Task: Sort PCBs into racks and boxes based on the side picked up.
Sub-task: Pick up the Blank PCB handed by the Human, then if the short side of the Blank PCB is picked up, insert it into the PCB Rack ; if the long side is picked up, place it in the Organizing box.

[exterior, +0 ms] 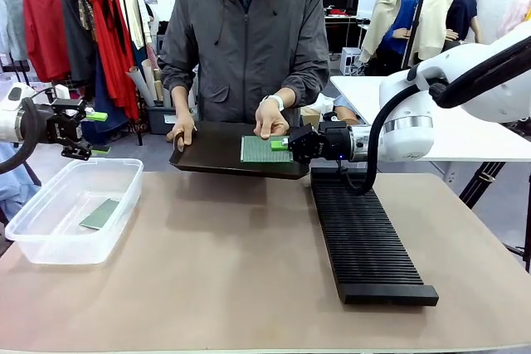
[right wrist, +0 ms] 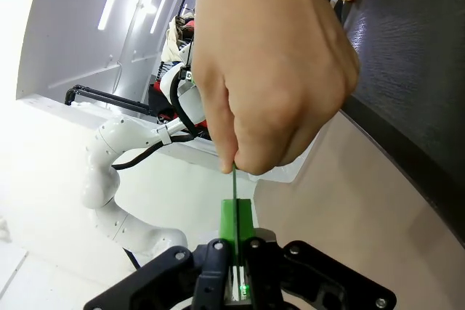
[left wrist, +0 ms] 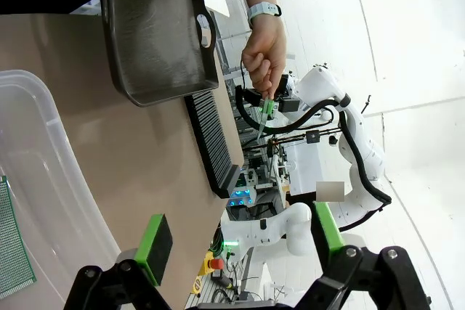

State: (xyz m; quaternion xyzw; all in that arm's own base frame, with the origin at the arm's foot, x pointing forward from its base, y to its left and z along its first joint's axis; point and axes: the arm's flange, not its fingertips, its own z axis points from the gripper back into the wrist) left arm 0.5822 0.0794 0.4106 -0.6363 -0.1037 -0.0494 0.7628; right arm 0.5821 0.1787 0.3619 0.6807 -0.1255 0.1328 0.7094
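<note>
A green PCB (exterior: 261, 150) lies flat over the black tray (exterior: 216, 151) that the person holds at the far side. The person's hand (exterior: 270, 120) pinches its far edge. My right gripper (exterior: 282, 144) is shut on its right edge. In the right wrist view this PCB (right wrist: 234, 188) runs edge-on from the hand (right wrist: 276, 70) down between the green pads (right wrist: 245, 221). My left gripper (exterior: 93, 132) hangs open above the clear box (exterior: 33, 234), which holds another PCB (exterior: 99, 215). The left wrist view shows the left gripper (left wrist: 240, 241) open with nothing between its fingers and the box PCB (left wrist: 14, 241).
The long black slotted rack (exterior: 365, 238) lies on the table's right half, running from near the tray toward my side. The person's other hand (exterior: 181, 132) grips the tray's left end. A white table (exterior: 465, 134) stands behind on the right.
</note>
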